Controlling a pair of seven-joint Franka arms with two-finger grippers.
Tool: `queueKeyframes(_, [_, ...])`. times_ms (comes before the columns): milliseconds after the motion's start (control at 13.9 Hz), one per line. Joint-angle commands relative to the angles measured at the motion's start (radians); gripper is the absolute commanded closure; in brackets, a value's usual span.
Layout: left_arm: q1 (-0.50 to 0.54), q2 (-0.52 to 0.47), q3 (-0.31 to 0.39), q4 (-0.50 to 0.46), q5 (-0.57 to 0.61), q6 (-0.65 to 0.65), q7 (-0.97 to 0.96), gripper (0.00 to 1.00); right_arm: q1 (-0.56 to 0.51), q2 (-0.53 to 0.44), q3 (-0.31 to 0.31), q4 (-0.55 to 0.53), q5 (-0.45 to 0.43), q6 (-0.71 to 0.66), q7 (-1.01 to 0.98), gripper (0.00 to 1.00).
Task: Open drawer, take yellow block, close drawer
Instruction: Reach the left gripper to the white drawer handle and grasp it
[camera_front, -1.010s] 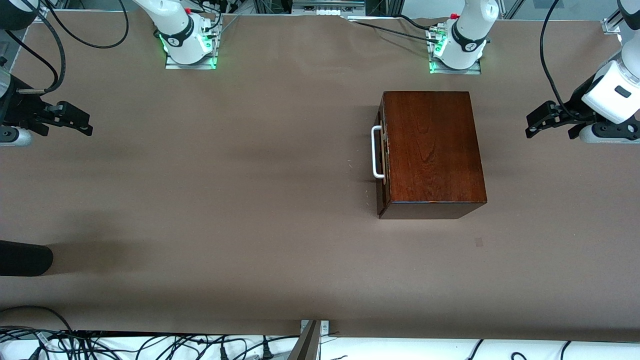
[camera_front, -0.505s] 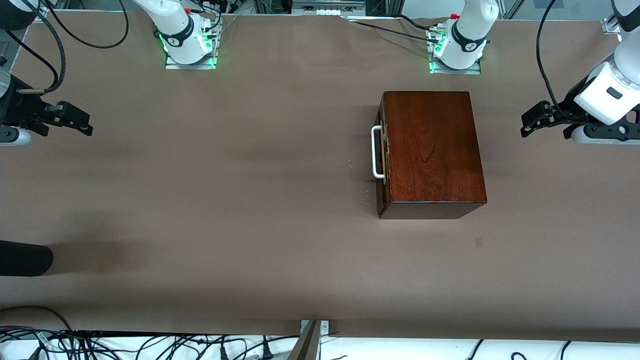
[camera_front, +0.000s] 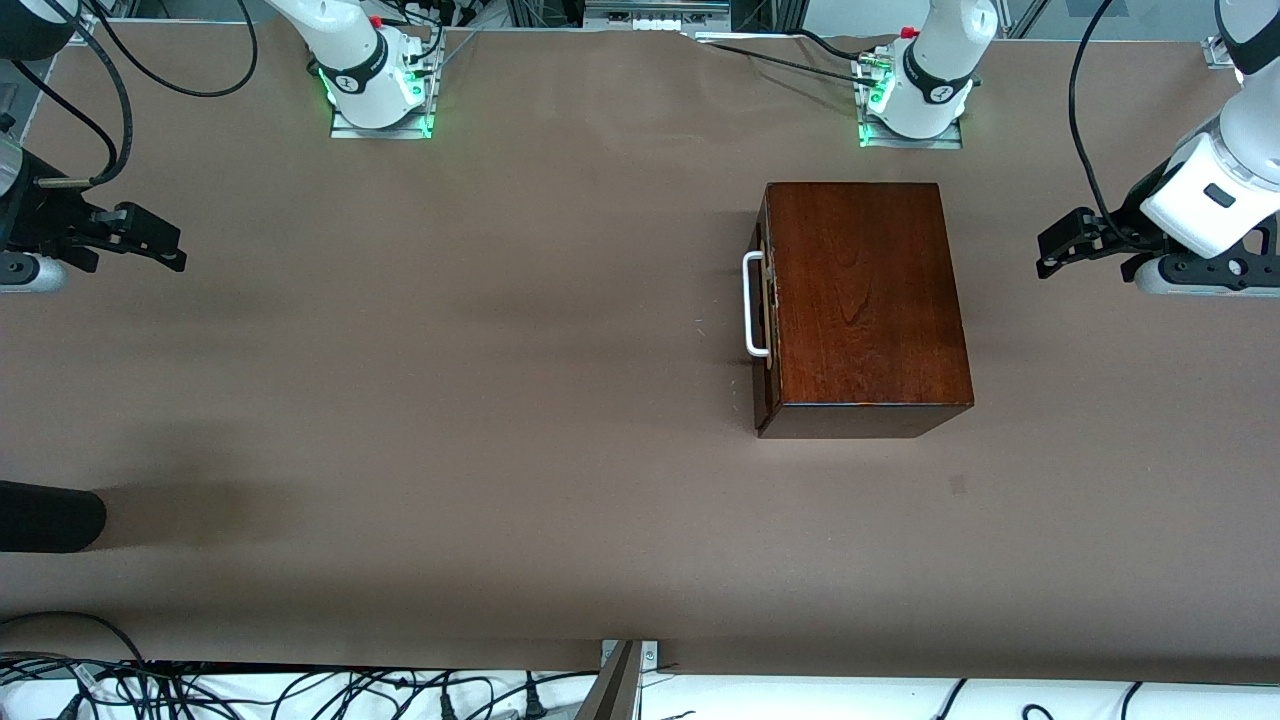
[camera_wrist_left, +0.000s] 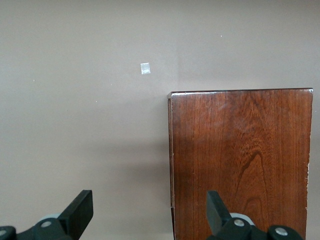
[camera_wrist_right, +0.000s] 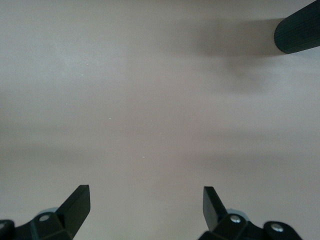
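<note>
The dark red-brown wooden box (camera_front: 860, 300) stands on the table toward the left arm's end, its drawer shut, the white bar handle (camera_front: 752, 305) facing the right arm's end. The box also shows in the left wrist view (camera_wrist_left: 240, 160). The yellow block is hidden. My left gripper (camera_front: 1050, 255) is open and empty in the air at the left arm's end of the table, pointing straight down; its fingertips (camera_wrist_left: 82, 205) show in the wrist view. My right gripper (camera_front: 170, 252) is open and empty at the right arm's end; its fingertips (camera_wrist_right: 80, 200) show over bare table.
A black cylindrical object (camera_front: 45, 515) juts in at the right arm's end, nearer the front camera; it also shows in the right wrist view (camera_wrist_right: 300, 32). A small pale square mark (camera_front: 958, 485) lies on the brown table (camera_front: 500, 400) near the box.
My left gripper has moved a little toward the box. The right arm, box and drawer have not moved.
</note>
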Motion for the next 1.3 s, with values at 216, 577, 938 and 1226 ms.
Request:
queueKeyframes(216, [-0.003,0.012,-0.028,0.036,-0.014,-0.028,-0.018,0.0,-0.011,-0.006,0.01,0.008,0.003,-0.007,-0.009,0.0])
queueKeyframes(577, [-0.007,0.089,-0.186,0.12,-0.002,-0.056,-0.178,0.0,-0.011,-0.006,0.012,0.008,0.003,-0.002,-0.008,0.0])
queueKeyframes(938, [-0.16,0.3,-0.332,0.208,0.074,-0.055,-0.532,0.0,-0.011,-0.006,0.012,0.008,0.003,-0.007,-0.009,0.0])
queueKeyframes(1226, [-0.306,0.441,-0.329,0.269,0.093,-0.047,-0.69,0.0,-0.011,-0.006,0.01,0.008,0.003,-0.007,-0.009,0.0])
